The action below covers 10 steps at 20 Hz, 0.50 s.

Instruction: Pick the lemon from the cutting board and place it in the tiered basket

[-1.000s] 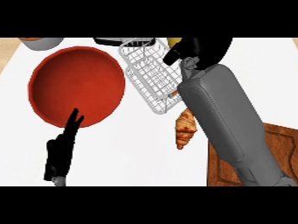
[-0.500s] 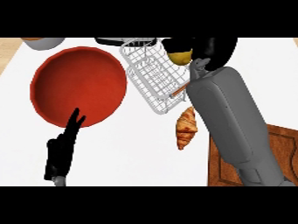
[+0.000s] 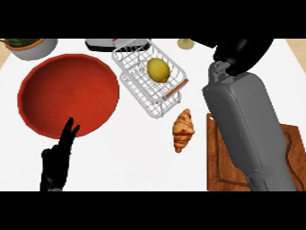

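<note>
**Lemon lying in the wire basket, right hand beside it**

The tabletop [image 3: 135, 166] is plain white, with a strip of pale wood showing past it at the left and right edges. No writing or label can be read on anything.

The lemon [image 3: 158, 70] lies in the upper tier of the white wire tiered basket [image 3: 145, 96], which stands tilted near the far middle of the surface. The right hand [image 3: 238, 54] is up at the far edge, just right of the basket and apart from the lemon; whether its fingers are curled or straight cannot be told, and nothing is seen in it. Its grey forearm crosses the wooden cutting board [image 3: 298, 157] at the near right corner.

The left hand [image 3: 54, 164] rests at the near left with fingers straight and upward, holding nothing, their tips over the rim of the large red plate [image 3: 69, 99].

A croissant [image 3: 183, 130] lies between basket and board. A pot with greenery [image 3: 29, 47] sits at the far left corner. Open white surface runs along the near edge between the left hand and the board.
</note>
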Motion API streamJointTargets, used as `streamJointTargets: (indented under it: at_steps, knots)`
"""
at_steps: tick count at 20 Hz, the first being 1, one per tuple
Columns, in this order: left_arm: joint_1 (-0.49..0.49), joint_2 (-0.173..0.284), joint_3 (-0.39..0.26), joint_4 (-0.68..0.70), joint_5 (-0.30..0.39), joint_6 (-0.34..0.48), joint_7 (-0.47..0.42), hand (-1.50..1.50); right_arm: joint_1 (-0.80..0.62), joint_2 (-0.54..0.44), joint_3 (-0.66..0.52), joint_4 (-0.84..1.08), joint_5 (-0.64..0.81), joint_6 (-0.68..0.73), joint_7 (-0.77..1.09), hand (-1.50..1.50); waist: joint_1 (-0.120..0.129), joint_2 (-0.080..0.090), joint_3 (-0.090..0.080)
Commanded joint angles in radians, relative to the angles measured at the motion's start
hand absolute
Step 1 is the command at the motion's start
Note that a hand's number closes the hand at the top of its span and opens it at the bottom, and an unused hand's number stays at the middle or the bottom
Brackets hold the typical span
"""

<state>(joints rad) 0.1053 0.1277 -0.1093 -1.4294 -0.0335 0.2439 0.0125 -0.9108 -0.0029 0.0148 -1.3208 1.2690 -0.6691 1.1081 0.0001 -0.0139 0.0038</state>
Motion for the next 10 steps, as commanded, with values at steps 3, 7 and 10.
streamJointTargets:
  at_steps: [3,7,10]
  knots:
    - [0.063,0.013,0.031,0.024,0.034,-0.018,-0.011,0.0,0.129,0.003,-0.057,-0.267,0.135,0.005,0.232,-1.5,-0.06,-0.018,-0.005]
    - [0.08,0.004,0.029,0.011,0.029,-0.004,0.002,0.0,0.258,0.003,-0.036,-0.502,0.148,0.09,0.259,-1.5,-0.079,-0.025,-0.004]
    - [0.079,0.008,0.024,-0.014,0.017,0.004,0.0,0.0,0.378,0.003,0.01,-0.682,0.131,0.158,0.259,-1.5,-0.093,-0.029,-0.004]
